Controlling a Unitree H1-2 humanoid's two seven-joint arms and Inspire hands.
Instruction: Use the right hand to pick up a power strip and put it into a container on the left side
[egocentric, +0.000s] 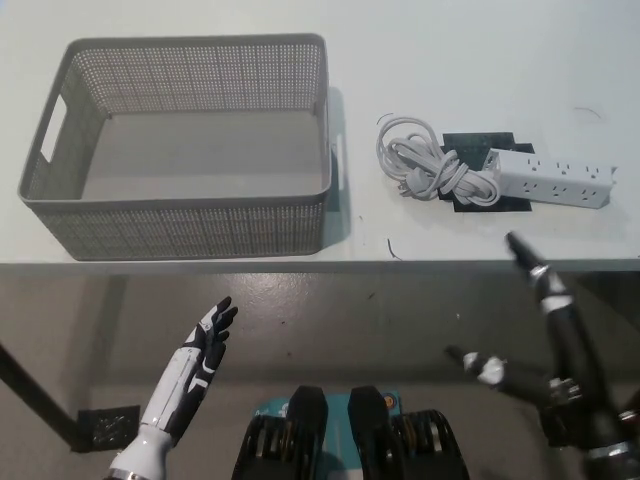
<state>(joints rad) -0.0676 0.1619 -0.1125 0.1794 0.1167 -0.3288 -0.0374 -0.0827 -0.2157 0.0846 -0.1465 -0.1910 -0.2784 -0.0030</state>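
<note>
Head view: we see power strip (548, 178) lying with its coiled cord (432, 165) on the table (450, 60), right of empty basket (185, 150). Right hand (545, 330) spread, empty, short of it; left hand (200, 365) open, idle.

Looking like a lab or test bench.
A plain white tabletop (200, 20) is sitting over bare grey flooring (330, 320), with a black marker patch (478, 145) taped on it.
</note>
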